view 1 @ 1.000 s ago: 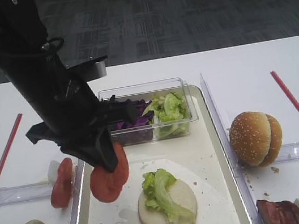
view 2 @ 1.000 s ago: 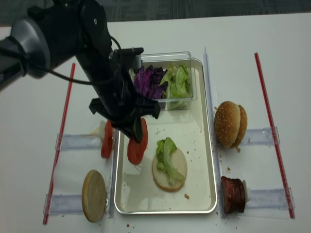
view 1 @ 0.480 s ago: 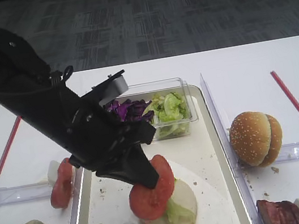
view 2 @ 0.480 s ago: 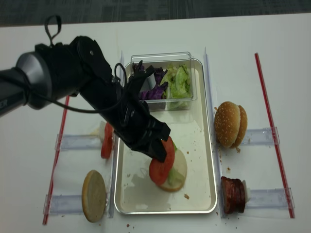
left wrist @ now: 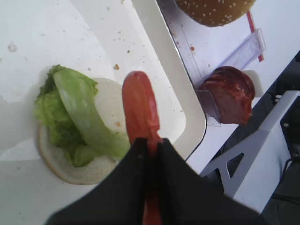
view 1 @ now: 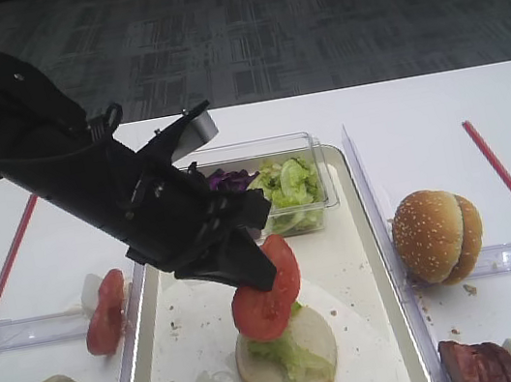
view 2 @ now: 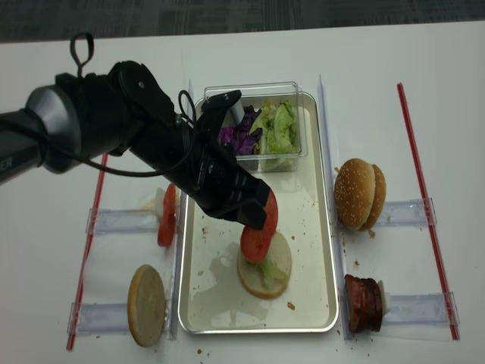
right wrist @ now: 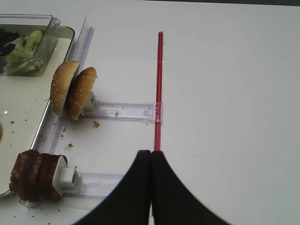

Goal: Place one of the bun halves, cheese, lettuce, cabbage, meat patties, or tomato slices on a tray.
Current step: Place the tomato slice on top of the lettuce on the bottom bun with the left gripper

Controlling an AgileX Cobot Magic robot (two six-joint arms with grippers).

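Left wrist view: left hand [left wrist: 149, 140] clamped on a tomato slice [left wrist: 139, 110], thin glossy red disc held edge-on, upright. Just below it, a flat pale bun half [left wrist: 70, 161] w/ crinkly light-green lettuce [left wrist: 75, 117] on top, lying on the silvery metal tray [left wrist: 190, 119], floor pale and crumb-speckled. Exterior high: slice hangs off the hand's tip, touching or just over the lettuce; can't tell which. Behind the hand, clear plastic tub [view 1: 321, 202] w/ purple shredded cabbage [view 1: 226, 180] & more green leaves. Left of the hand, another tomato slice [view 1: 105, 312] upright on the desk [view 1: 438, 107]. Right hand [right wrist: 150, 161]: black fingers pressed together, nothing held; seeded domed buns [right wrist: 71, 90] and dark chunky meat patties [right wrist: 36, 174] to its left.
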